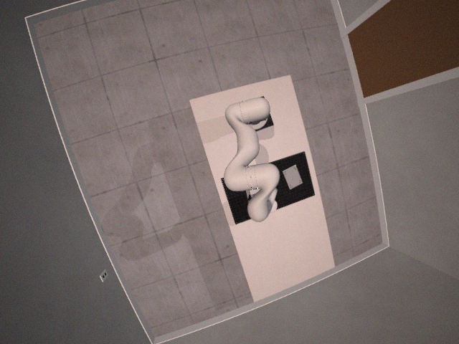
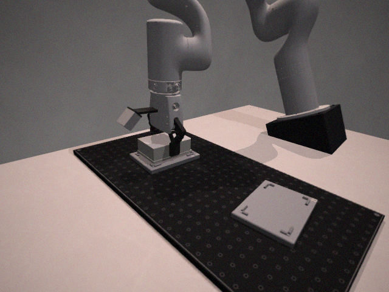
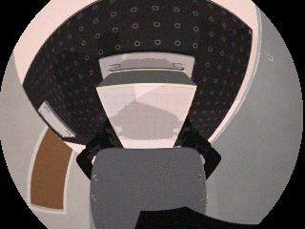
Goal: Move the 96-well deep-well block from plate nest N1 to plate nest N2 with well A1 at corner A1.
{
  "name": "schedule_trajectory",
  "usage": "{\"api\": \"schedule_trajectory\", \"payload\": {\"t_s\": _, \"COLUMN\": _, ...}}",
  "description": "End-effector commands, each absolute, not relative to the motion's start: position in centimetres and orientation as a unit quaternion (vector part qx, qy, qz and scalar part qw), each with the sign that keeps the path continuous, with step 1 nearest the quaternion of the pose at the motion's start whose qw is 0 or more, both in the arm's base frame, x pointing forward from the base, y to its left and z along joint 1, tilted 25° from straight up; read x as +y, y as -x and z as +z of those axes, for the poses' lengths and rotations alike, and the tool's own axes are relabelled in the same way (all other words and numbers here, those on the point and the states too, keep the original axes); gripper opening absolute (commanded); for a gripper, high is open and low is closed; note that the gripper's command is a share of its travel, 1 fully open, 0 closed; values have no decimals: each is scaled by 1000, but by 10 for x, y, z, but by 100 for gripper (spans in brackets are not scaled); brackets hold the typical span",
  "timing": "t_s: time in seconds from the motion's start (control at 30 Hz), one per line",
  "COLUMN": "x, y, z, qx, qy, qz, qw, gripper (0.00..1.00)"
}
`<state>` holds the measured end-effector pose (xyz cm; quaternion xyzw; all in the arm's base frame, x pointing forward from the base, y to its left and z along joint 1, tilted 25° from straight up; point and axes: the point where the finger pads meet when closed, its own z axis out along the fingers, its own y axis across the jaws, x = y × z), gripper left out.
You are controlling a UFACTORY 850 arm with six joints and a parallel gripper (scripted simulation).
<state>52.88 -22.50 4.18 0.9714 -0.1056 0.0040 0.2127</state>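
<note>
Right now the gripper [image 2: 163, 138] is clamped on the deep-well block [image 2: 155, 146], fingers spread wide across it, one dark finger [image 2: 174, 143] down the block's near-right side face, the other hidden behind. Block is in nest N2 [image 2: 165, 160], upright, top face level, sitting within the corner locators; whether it's fully down or a hair lifted can't be told. Long axis runs along the nest's long side, roughly crosswise to the black perforated base plate [image 2: 200, 201] in exterior view; fingers pinch across the short width. A1 marks too small to read. In wrist view the block [image 3: 148, 114] fills the centre w/ the nest edge beyond it. Nest N1 [image 2: 275, 211] lies well apart on same plate, four corner locators bare. Arm pedestal [image 2: 326, 138] stands on the table [image 2: 62, 219], off the plate.
</note>
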Motion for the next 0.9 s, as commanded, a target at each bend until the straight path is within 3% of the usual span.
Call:
{"api": "schedule_trajectory", "payload": {"t_s": 0.0, "x": -225, "y": -530, "z": 42, "qx": -106, "qy": -971, "qz": 5, "qw": 213, "gripper": 0}}
{"api": "schedule_trajectory", "payload": {"t_s": 0.87, "x": -227, "y": -529, "z": 38, "qx": -106, "qy": -971, "qz": 5, "qw": 213, "gripper": 0}}
